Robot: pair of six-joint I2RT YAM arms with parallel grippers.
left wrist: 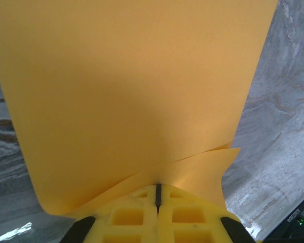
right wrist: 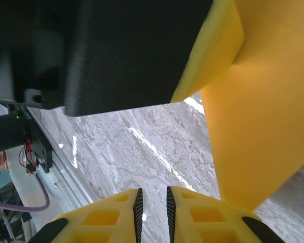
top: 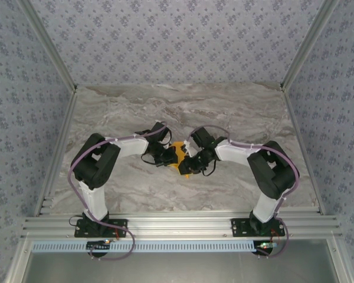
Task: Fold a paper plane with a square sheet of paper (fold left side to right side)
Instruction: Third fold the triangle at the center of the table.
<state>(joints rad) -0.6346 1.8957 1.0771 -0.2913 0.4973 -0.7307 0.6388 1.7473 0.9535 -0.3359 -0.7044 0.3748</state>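
The square sheet of paper [top: 179,152], bright orange-yellow, is held up off the marble table between the two arms. In the left wrist view the sheet of paper [left wrist: 131,86] hangs broad in front of the camera in two layers that part near the grip. My left gripper [left wrist: 158,188] is shut on its lower edge, yellow fingers pressed together. My right gripper [right wrist: 154,202] stands slightly open over bare table with nothing between its fingers. The paper [right wrist: 258,126] hangs just to its right, apart from the pads. The left gripper's black body [right wrist: 121,50] looms above.
The grey marble table [top: 183,112] is walled by patterned panels on three sides. An aluminium rail [top: 177,224] runs along the near edge, where both arm bases are bolted. Cables loop beside the left arm [top: 94,171] and right arm [top: 271,171].
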